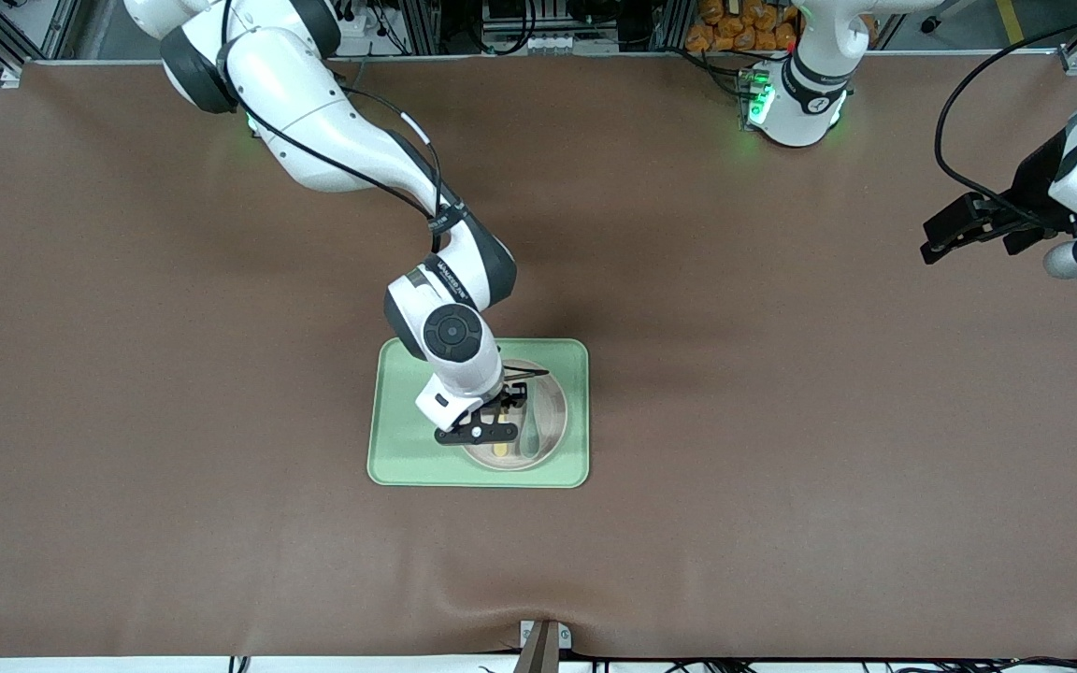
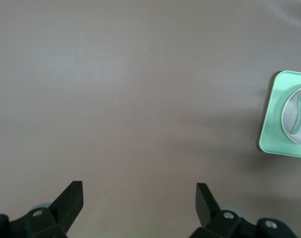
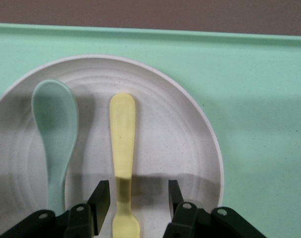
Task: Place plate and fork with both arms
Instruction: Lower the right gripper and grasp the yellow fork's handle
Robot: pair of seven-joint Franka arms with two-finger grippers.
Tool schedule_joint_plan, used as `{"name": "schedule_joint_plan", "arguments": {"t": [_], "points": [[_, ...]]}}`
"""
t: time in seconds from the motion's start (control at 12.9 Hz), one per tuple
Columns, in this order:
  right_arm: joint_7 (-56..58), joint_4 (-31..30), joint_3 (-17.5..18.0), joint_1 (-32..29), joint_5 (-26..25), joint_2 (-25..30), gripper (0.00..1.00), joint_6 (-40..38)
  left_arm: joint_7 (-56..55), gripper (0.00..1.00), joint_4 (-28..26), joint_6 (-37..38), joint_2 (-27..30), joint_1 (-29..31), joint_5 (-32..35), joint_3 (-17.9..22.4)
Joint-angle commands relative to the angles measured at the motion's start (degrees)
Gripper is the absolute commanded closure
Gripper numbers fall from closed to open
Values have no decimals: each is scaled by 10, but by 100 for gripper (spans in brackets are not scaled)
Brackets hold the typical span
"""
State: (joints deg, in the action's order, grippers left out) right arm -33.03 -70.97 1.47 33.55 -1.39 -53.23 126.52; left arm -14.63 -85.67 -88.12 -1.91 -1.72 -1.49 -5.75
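A broad surface (image 1: 782, 421) covered in matte brown material carries a rectangular light-green tray (image 1: 395, 439) with rounded corners and a low raised edge, smooth and slightly glossy. On the tray, in the half toward the left arm's end of the surface, sits the plate (image 1: 552, 411), round, pale beige-pink, faintly speckled, with shallow concentric rings and a low rim. Two utensils lie side by side in the plate, close together but not touching. The fork (image 3: 123, 148) is smooth pale yellow plastic, its long axis running toward and away from the front camera, its rounded handle end pointing toward that camera. Its tine end is hidden under the end effector. Beside it, toward the left arm's end, lies a grey-green spoon (image 3: 55, 134) with an oval bowl, roughly parallel to the fork.

The right arm reaches from its base to the tray, elbow bent, wrist pointing steeply downward. The right end effector (image 3: 139, 198) is low over the plate, its black fingers (image 3: 101, 197) parted moderately on either side of the fork's narrow neck, with a visible gap on each side, gripping nothing.

The left arm waits at its own end of the surface. The left end effector (image 2: 139, 201) hangs above bare brown covering, fingers spread wide and empty.
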Motion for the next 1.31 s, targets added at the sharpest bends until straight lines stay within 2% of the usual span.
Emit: {"name": "schedule_joint_plan", "arguments": {"t": [0.0, 0.15, 0.39, 0.62, 0.85, 1.08, 1.24], "points": [[-17, 21, -5, 14, -14, -16, 49, -2, 9, 0, -8, 12, 13, -7, 12, 4], [-17, 21, -5, 16, -14, -19, 50, -1, 8, 0, -8, 11, 9, -7, 11, 3], [-20, 21, -5, 16, -15, -21, 62, -2, 10, 0, -5, 10, 8, -7, 8, 2], [-20, 21, -5, 16, -20, -23, 66, -1, 11, 0, -5, 10, 7, -10, 9, 2], [-20, 24, -5, 15, -19, -22, 100, -3, 13, 0, -5, 9, 1, -13, 11, 2], [-20, 29, -4, 7, -19, -15, 100, -13, 13, 0, -5, 3, -11, -18, 10, 0], [-18, 33, -1, -8, -15, -5, 100, -49, 12, 0, -5, 1, -15, -28, 10, -1]]}}
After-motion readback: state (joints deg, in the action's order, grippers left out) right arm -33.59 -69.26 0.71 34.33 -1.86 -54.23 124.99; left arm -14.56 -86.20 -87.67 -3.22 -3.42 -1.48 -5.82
